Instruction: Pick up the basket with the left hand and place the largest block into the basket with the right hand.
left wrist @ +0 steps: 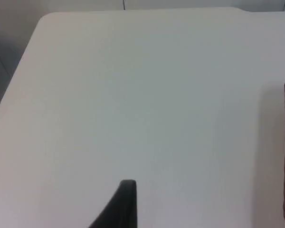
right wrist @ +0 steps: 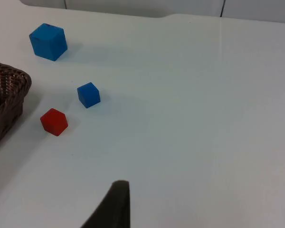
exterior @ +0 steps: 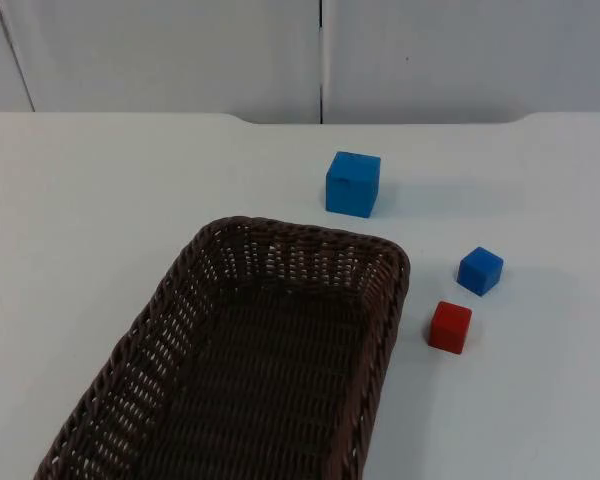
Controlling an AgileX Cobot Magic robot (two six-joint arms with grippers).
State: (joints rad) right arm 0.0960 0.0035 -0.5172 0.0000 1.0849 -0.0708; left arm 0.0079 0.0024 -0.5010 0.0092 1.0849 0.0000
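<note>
Top view, brown wicker basket (exterior: 270,370) on the white bench (exterior: 80,220) at its near edge, big blue block (exterior: 353,184) toward the far edge, small blue block (exterior: 480,270) and red block (exterior: 450,327) just right of the basket, left tool (left wrist: 126,204) and right tool (right wrist: 115,206) hanging over bare bench, can't tell how wide either is

A small blue cube (exterior: 480,270) and a small red cube (exterior: 450,326) sit near each other but apart on the white bench (exterior: 100,210), the blue one nearer the grey partition wall (exterior: 160,55) that closes off the bench's far edge. Both stand flat on the surface, casting soft shadows.
</note>
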